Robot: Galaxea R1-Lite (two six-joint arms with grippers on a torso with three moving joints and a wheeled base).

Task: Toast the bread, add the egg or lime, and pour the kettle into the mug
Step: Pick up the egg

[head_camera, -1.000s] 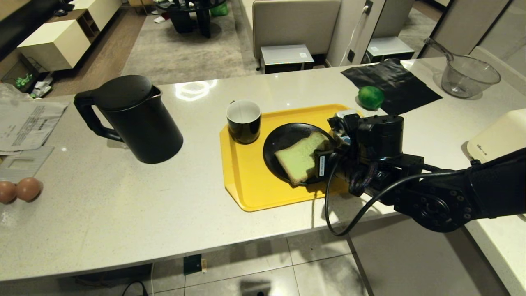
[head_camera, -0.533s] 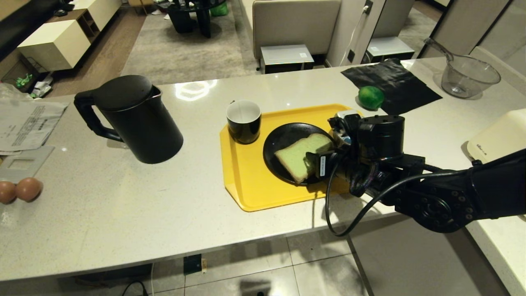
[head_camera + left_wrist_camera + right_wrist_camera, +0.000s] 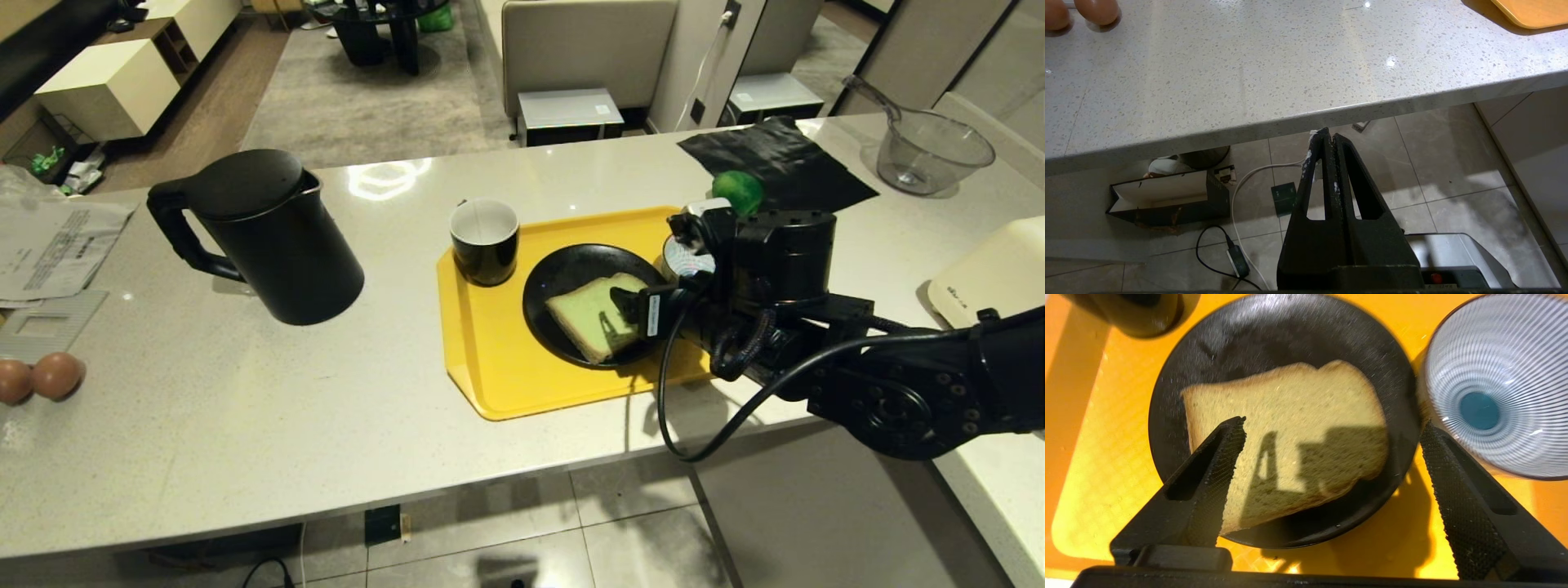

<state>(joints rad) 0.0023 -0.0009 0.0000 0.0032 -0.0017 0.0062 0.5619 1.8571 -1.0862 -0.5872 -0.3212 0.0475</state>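
Green-tinted bread (image 3: 1286, 437) lies on the plate (image 3: 1241, 339) beneath the spread right claw (image 3: 1331, 428).

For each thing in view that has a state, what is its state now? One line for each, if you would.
Pale green bread slice: lying flat on the round black plate, not gripped.
Glossy black mug: upright on the yellow tray, looks empty.
Matte black kettle: upright, lid on.
Striped blue-and-white bowl: upright, empty.
Bright green lime: on the counter.
Right pincer: open above the bread slice.
Left pincer: shut, below the counter edge.
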